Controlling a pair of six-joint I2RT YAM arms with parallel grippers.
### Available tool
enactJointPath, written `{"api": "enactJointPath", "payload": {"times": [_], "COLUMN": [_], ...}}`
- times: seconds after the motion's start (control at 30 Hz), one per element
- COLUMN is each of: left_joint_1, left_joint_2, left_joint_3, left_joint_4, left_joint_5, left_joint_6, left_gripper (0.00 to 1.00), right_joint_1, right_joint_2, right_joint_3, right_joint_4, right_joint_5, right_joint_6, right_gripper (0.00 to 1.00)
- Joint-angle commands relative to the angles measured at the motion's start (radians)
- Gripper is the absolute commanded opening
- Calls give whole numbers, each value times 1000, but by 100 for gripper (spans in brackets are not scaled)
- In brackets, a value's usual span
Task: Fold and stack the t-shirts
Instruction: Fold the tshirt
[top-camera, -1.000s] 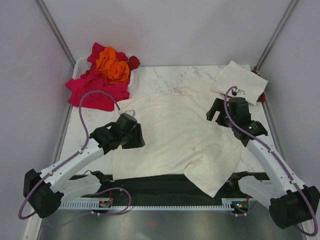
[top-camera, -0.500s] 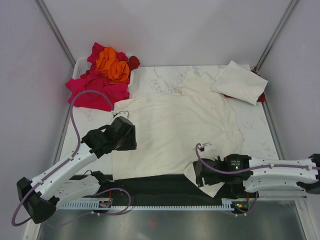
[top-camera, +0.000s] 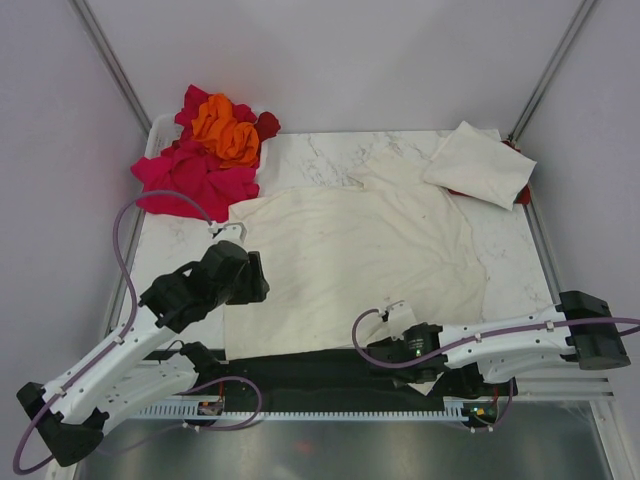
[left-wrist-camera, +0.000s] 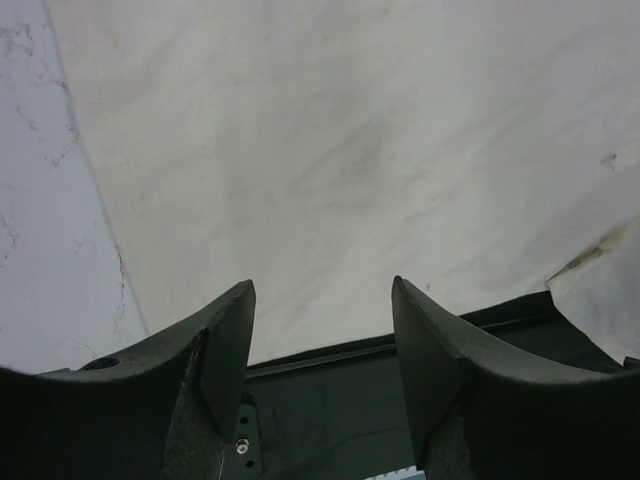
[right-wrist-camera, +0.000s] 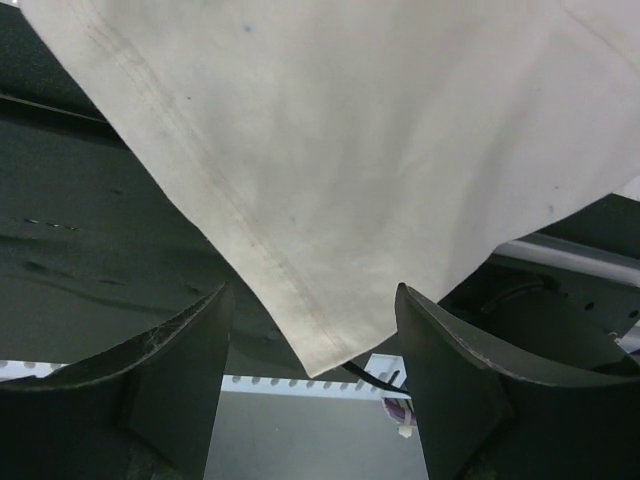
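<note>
Cream t-shirt (top-camera: 350, 260) hem reaches near edge of table (top-camera: 300, 150); left end effector (left-wrist-camera: 320, 300), right end effector (right-wrist-camera: 315, 300) both partly open.

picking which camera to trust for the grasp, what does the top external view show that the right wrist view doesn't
Only top external: the pile of coloured t-shirts at the far left, the folded cream t-shirt at the far right, and the left gripper. Only right wrist: the stitching on the hemmed corner, which sits between the fingers of the open right gripper. Both: the spread cream t-shirt and the right gripper.
</note>
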Motion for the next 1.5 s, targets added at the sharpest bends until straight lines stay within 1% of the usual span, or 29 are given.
{"api": "enactJointPath", "payload": {"times": [0.0, 0.03, 0.13, 0.27, 0.43, 0.53, 0.67, 0.73, 0.77, 0.83, 0.87, 0.93, 0.97, 1.03, 1.07, 1.17, 1.3, 1.33, 1.4, 1.43, 1.47], "left_joint_1": [-3, -3, -3, -3, -2, -3, -3, -3, -2, -2, -2, -3, -2, -3, -2, -3, -2, -2, -2, -2, -2], "left_joint_2": [-3, 0, 10, 8, 4, 7, 23, 27, 28, 25, 23, 20, 22, 23, 25, 30, 36, 55, 85, 111, 114], "left_joint_3": [-3, -3, -3, -3, -6, -6, -5, -5, -5, -6, -6, -8, -8, -8, -8, -6, 12, 29, 76, 79, 70], "left_joint_4": [37, 37, 38, 37, 38, 38, 38, 38, 37, 35, 35, 37, 37, 37, 34, 34, 9, -80, -187, -242, -246], "left_joint_5": [-29, -30, -33, -40, -41, -44, -47, -49, -50, -52, -52, -53, -53, -55, -55, -55, -55, -64, -55, -41, -17], "left_joint_6": [25, 25, 25, 24, 22, 22, 21, 22, 21, 18, 18, 16, 16, 15, 15, 15, -11, -89, -189, -208, -220], "left_gripper": [65, 65, 65, 65, 65, 65, 65, 65, 65, 65, 65, 65, 65, 65, 65, 65, 65, 65, 65, 65, 65], "right_joint_1": [9, 9, 9, 9, 9, 9, 9, 9, 8, 9, 9, 9, 8, 9, 9, 9, 9, 8, 8, 8, 3], "right_joint_2": [-8, -16, -31, -8, -36, -57, -62, -54, -51, -36, -28, -14, -14, -16, -16, -25, -45, -45, -60, -65, -68], "right_joint_3": [-6, -6, -38, -99, -182, -224, -233, -227, -222, -207, -199, -183, -179, -176, -176, -172, -123, -89, -55, -20, 0], "right_joint_4": [69, 70, 148, 258, 336, 335, 332, 329, 324, 312, 307, 297, 295, 292, 292, 289, 220, 173, 142, 137, 152], "right_joint_5": [42, 34, -36, -103, -121, -123, -129, -126, -123, -114, -109, -91, -86, -80, -78, -75, -31, -17, 32, 51, 72], "right_joint_6": [-28, -36, -59, -68, -21, -5, -8, -15, -19, -28, -31, -45, -50, -56, -56, -61, -55, -51, -35, -33, -56], "right_gripper": [73, 73, 72, 68, 65, 61, 48, 46, 43, 41, 35, 30, 21, 13, 6, 0, 0, 0, 0, 0, 0]}}
